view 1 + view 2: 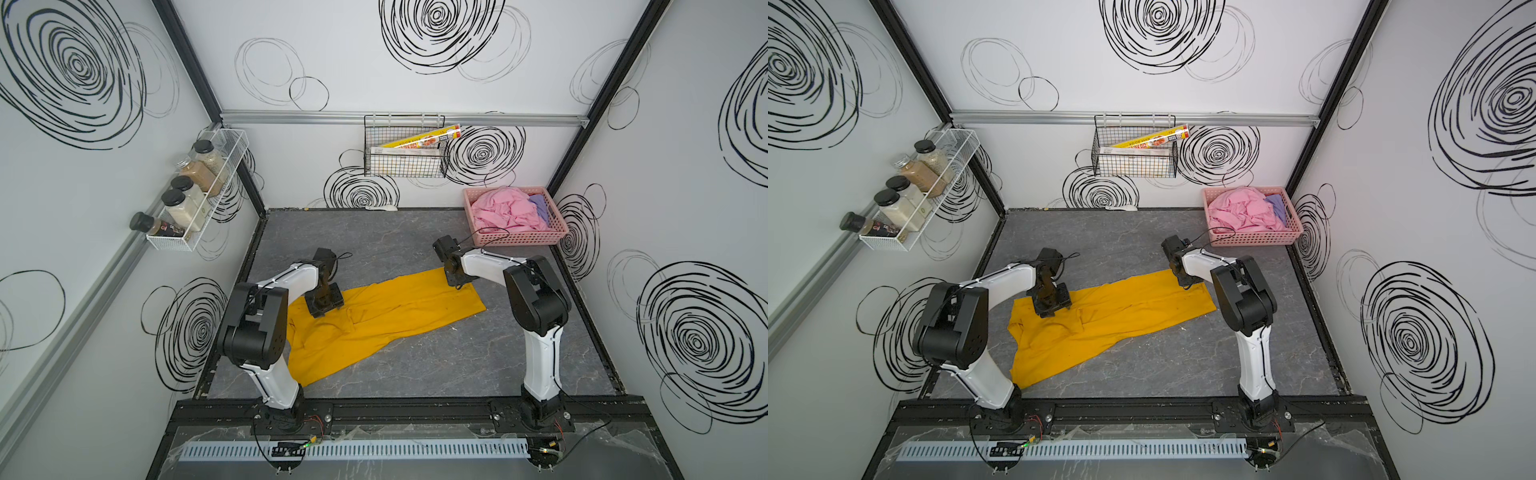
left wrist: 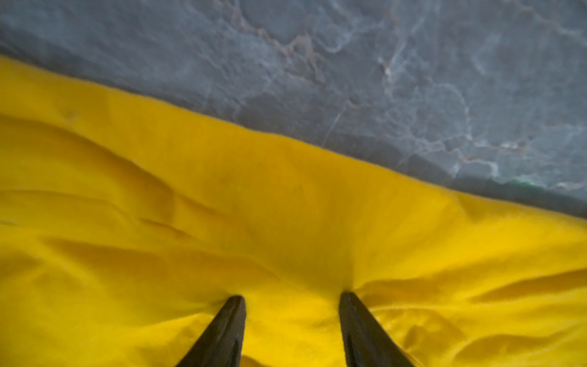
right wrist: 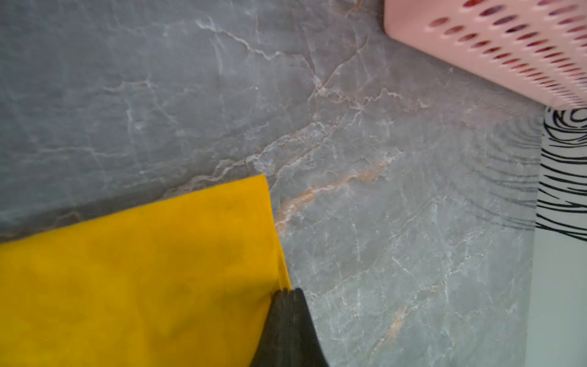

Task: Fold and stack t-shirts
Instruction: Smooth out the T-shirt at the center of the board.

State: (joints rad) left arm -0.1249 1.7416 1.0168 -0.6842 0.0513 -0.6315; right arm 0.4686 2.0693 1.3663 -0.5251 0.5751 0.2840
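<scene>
A mustard-yellow t-shirt lies stretched in a long, partly folded band across the grey table. My left gripper presses down on its left part, jaws apart, with cloth bulging between the fingers. My right gripper is shut on the shirt's far right edge, near its corner. A light pink t-shirt and a lavender one lie crumpled in the basket.
The pink perforated basket stands at the back right corner, close to my right arm. A wire rack of jars hangs on the left wall and a wire basket on the back wall. A small white object lies at the back edge.
</scene>
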